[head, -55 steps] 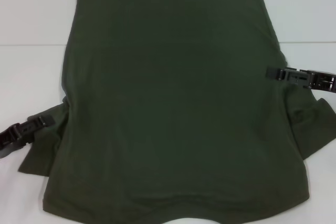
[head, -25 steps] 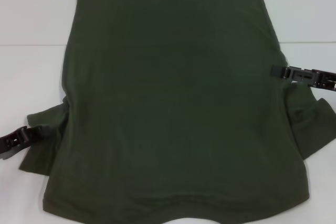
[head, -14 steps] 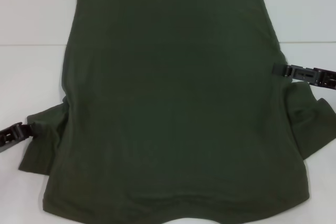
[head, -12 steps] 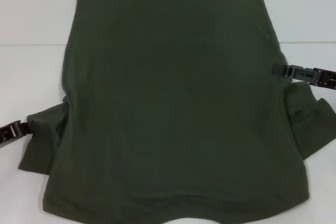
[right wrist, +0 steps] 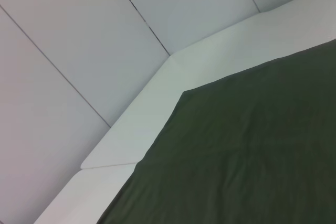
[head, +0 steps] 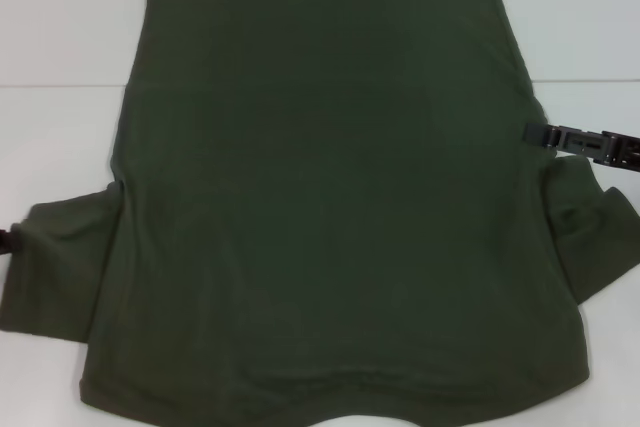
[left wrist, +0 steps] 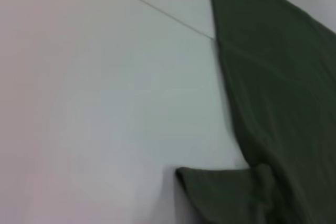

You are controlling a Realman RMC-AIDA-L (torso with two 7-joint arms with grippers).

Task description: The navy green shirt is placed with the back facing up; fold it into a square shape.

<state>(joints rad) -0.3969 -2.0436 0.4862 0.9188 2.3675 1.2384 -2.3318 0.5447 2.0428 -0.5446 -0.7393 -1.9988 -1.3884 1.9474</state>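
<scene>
The navy green shirt [head: 330, 197] lies back-up mid-surface, soft and floppy (grip hems or sleeves); left gripper [head: 6, 240] at nine o'clock, right gripper [head: 545, 133] at three, jaws unreadable on both

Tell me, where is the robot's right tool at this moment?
In the head view, the right tool is at the right edge of the navy green shirt, about halfway up, just above the right sleeve.
</scene>
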